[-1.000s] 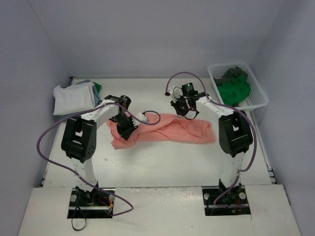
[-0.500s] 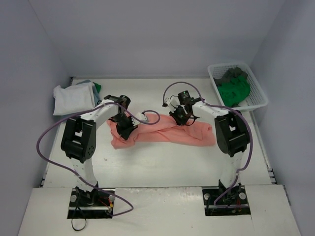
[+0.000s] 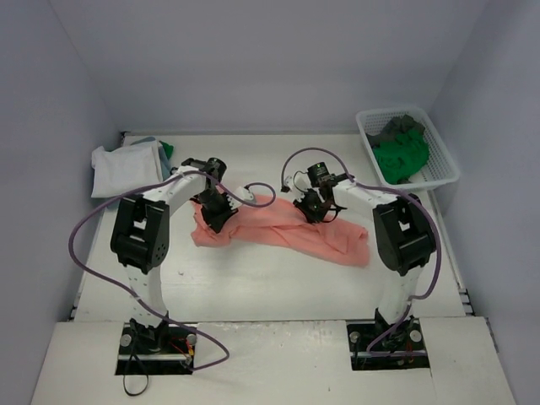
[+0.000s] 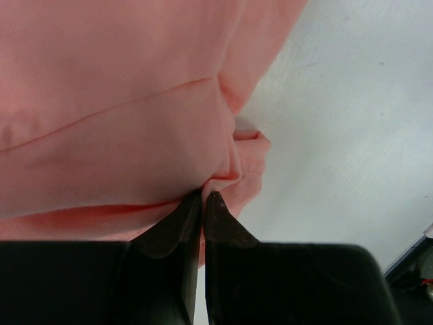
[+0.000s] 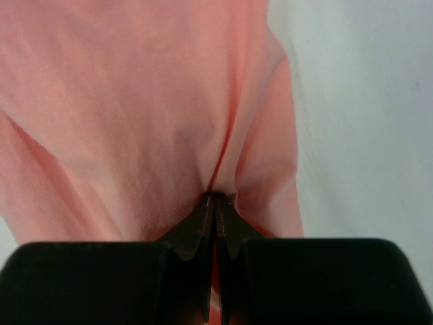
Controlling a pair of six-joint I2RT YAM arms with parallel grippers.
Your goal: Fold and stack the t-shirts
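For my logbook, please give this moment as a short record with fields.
shirt in work: salmon pink cloth t-shirt, crumpled on white table
left gripper: shut on its left end
right gripper: shut on a fold of it
far left: folded white t-shirt pile
far right: white plastic mesh basket holding green t-shirt and dark grey t-shirt

— What lay on the white table (image 3: 278, 287)?
— A salmon pink t-shirt (image 3: 287, 234) stretched across its middle, a pile of folded t-shirts (image 3: 126, 167) in the far left corner, and a white mesh basket (image 3: 441, 145) at far right.
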